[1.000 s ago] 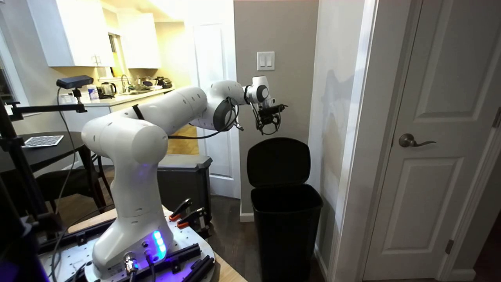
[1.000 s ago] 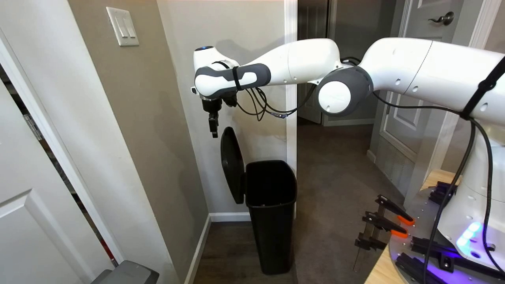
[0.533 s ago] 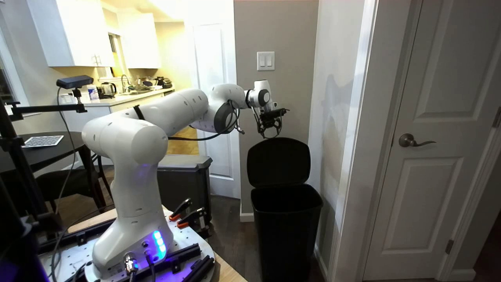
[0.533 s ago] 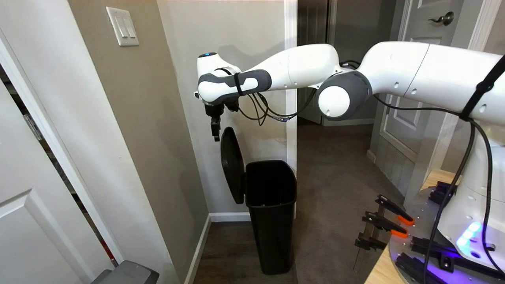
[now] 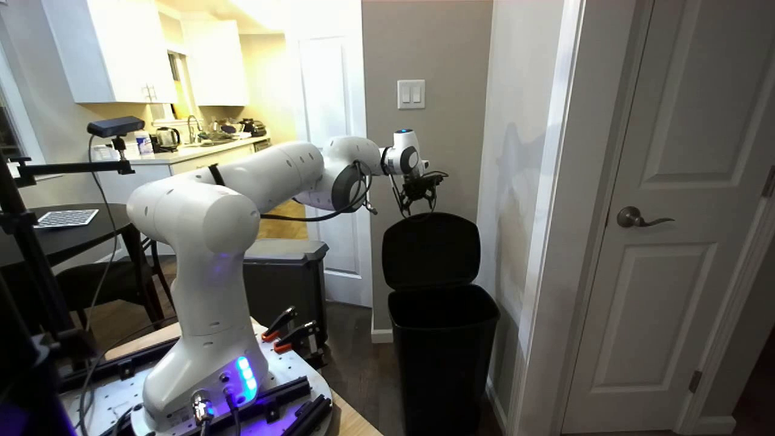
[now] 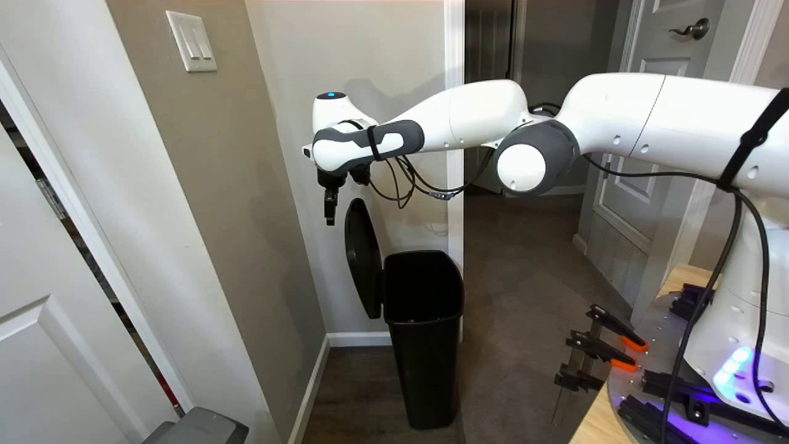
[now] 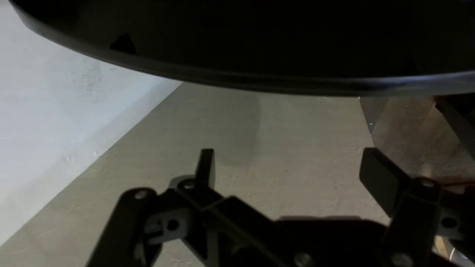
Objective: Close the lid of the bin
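Observation:
The tall black bin (image 5: 447,369) stands open on the floor in both exterior views (image 6: 425,376). Its black lid (image 5: 431,251) stands upright at the rim, tilted back away from the opening (image 6: 362,259). My gripper (image 6: 330,221) points down on the back side of the lid, apart from it, its tips slightly below the lid's top edge. In an exterior view, the fingertips (image 5: 419,211) are partly hidden at that edge. In the wrist view the fingers (image 7: 288,159) are wide apart with nothing between them, and the lid (image 7: 237,48) fills the top.
A beige wall (image 6: 246,216) with a light switch (image 6: 192,41) and a white wall (image 6: 370,37) meet in a corner behind the lid. A grey-topped container (image 5: 284,249) stands beside the arm. Black clamps (image 6: 601,348) sit at the robot base's edge.
My gripper has moved down to the level of the lid's top edge. In the last half second it has also shifted slightly away from the lid. The lid and bin have not moved.

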Motion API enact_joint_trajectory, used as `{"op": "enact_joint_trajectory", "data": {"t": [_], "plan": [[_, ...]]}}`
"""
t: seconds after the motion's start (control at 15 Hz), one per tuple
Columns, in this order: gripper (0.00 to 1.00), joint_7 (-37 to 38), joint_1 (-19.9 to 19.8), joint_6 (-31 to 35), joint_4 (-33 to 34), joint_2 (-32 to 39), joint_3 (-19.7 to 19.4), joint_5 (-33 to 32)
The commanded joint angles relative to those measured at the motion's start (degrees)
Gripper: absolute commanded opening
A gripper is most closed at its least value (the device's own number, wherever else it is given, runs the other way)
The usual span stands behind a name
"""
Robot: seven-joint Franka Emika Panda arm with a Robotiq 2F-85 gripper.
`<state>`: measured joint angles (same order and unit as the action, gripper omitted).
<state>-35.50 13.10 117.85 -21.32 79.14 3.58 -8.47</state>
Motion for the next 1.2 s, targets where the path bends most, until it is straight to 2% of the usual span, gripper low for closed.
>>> {"op": "enact_joint_trajectory", "data": {"t": [0.0,0.33,0.93,1.13], "plan": [[1.0,-2.4,-1.2,-0.6,-1.0,0.0,0.4,1.8],[1.0,-1.7,-1.5,-6.5,-1.5,-1.4,-0.9,1.0],[1.0,1.0,3.3,-33.2,-2.6,-5.2,-8.3,-5.1],[1.0,-0.6,5.3,-41.0,-2.8,-5.1,-10.1,-7.7]]}}
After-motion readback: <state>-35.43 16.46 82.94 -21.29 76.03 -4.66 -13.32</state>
